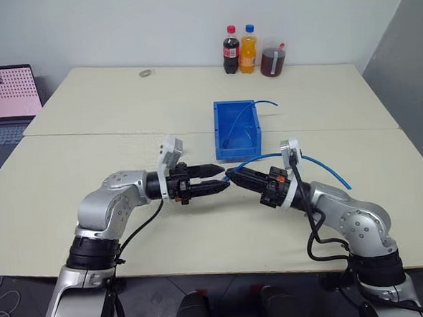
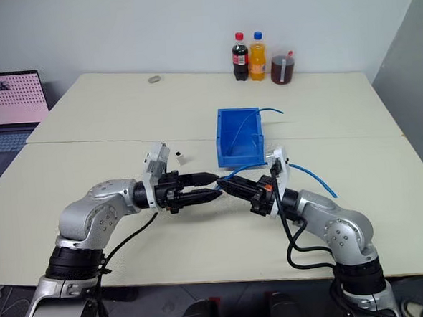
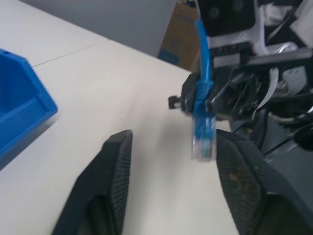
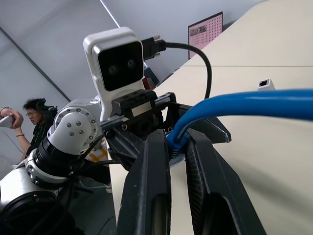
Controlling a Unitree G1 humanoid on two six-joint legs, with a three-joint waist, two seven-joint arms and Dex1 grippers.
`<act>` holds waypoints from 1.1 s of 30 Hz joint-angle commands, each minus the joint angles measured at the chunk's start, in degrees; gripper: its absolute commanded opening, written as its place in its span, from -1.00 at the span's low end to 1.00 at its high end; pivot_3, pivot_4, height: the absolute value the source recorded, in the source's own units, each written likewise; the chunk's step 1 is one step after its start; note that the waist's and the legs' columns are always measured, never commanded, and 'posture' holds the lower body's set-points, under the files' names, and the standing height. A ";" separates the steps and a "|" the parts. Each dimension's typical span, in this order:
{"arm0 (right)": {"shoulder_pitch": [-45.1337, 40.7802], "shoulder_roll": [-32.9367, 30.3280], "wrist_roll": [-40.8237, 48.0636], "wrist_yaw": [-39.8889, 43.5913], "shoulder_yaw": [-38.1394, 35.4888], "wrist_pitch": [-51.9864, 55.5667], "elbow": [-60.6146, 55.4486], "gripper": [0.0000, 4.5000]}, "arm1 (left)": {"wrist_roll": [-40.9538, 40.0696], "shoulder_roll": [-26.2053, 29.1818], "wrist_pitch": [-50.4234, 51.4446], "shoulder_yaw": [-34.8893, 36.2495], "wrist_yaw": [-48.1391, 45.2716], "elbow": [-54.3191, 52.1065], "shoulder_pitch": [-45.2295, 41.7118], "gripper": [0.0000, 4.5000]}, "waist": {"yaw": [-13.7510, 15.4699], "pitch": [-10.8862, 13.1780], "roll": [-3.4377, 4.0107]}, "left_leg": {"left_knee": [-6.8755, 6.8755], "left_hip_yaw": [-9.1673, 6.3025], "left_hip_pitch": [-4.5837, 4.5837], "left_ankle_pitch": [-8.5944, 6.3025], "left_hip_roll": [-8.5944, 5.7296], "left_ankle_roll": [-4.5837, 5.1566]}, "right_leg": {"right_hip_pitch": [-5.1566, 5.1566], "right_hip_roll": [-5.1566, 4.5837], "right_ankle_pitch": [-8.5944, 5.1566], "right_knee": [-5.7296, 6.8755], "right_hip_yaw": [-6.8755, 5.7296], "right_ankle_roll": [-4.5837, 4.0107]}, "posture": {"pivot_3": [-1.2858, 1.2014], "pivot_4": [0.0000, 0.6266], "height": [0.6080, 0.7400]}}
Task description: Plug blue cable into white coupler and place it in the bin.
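Both arms meet over the near middle of the pale counter [image 1: 89, 148], their tips almost nose to nose. The right tool [image 1: 234, 175] is clamped tight on the blue cable [image 1: 326, 170] just behind its plug; from the left wrist camera the plug [image 3: 203, 137] hangs down out of the right arm's black fingers, clear and blue. From there the cable arcs up past the right wrist and runs off to the right across the counter. The left tool [image 1: 220, 178] points rightward at it with its two fingers spread apart and nothing between them; the plug sits close in front of that gap, beside one finger [image 3: 242, 169], not touching as far as I can tell. The white coupler [image 2: 181, 159] lies by itself on the counter, a little beyond the left wrist and to the left of the bin [image 1: 236, 130]. The bin stands just beyond the two tools, near the counter's middle, and a second thin blue cord [image 1: 262, 104] drapes out over its far right corner. At the far edge stand a cola bottle [image 1: 231, 49], an orange bottle [image 1: 247, 49] and a jug of dark drink [image 1: 272, 60]. A laptop [image 1: 6, 106] sits off to the far left.
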 commanded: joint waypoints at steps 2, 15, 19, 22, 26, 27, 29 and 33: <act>-0.69 -1.05 -0.47 1.38 -0.95 -1.55 -0.97 -0.94 | 2.95 3.11 -4.09 2.83 2.63 -2.59 4.00 0.75 | 0.01 0.01 0.02 | -0.01 0.00 0.00 0.00 0.01 0.00 | -0.01 0.00 -0.01 0.00 0.00 -0.01 | 0.03 -0.52 1.00; 1.33 -2.75 -2.57 1.61 -0.84 -2.55 -1.93 -0.94 | 15.60 7.79 -17.49 7.52 14.05 12.81 3.07 1.00 | 0.19 0.02 0.01 | -0.01 -0.04 -0.01 0.00 0.01 0.00 | -0.02 -0.02 -0.02 0.00 -0.10 -0.02 | 0.03 -0.52 1.00; 1.13 -2.59 -3.13 1.47 -0.49 -2.91 -1.95 -0.94 | 19.85 7.27 -22.08 5.28 14.26 21.95 -2.46 1.00 | 0.36 0.02 0.01 | 0.00 -0.01 -0.04 0.00 -0.04 0.00 | -0.01 -0.06 -0.02 -0.02 -0.09 -0.02 | 0.03 -0.52 1.00; 0.67 -2.20 -3.54 1.25 -0.20 -2.91 -2.22 -0.94 | 21.53 5.90 -24.74 3.77 12.59 30.40 -7.68 1.00 | 0.29 0.02 0.00 | 0.00 0.01 -0.08 0.00 -0.04 0.00 | -0.04 -0.05 -0.01 -0.02 -0.09 -0.03 | 0.03 -0.52 1.00; 0.81 -2.27 -4.12 0.97 0.26 -2.75 -3.74 -0.94 | 23.83 2.50 -28.67 2.66 11.76 46.06 -17.53 1.00 | 0.36 0.03 -0.02 | 0.04 -0.12 -0.22 0.00 -0.04 0.00 | -0.10 -0.01 -0.01 -0.01 -0.27 -0.03 | 0.03 -0.52 1.00; 0.80 -2.38 -4.26 0.94 0.44 -2.73 -4.04 -0.94 | 24.44 1.93 -29.74 2.56 11.71 49.18 -19.40 1.00 | 0.41 0.04 -0.03 | 0.04 -0.10 -0.24 0.00 -0.04 0.00 | -0.12 -0.01 -0.01 -0.02 -0.23 -0.03 | 0.03 -0.52 1.00; 0.84 -2.54 -4.35 0.76 0.74 -2.59 -4.76 -0.94 | 25.30 0.74 -30.99 2.74 11.72 55.32 -23.09 1.00 | 0.37 0.05 -0.05 | 0.04 -0.10 -0.29 0.00 -0.05 0.00 | -0.18 0.00 -0.01 -0.02 -0.24 -0.03 | 0.03 -0.52 1.00; 0.75 -2.82 -4.49 0.41 1.20 -2.36 -5.83 -0.94 | 27.98 -0.69 -34.33 2.21 12.55 64.40 -28.28 1.00 | 0.23 0.05 -0.06 | 0.02 -0.10 -0.38 0.00 -0.06 0.00 | -0.28 -0.01 0.01 0.01 -0.23 -0.06 | 0.03 -0.52 1.00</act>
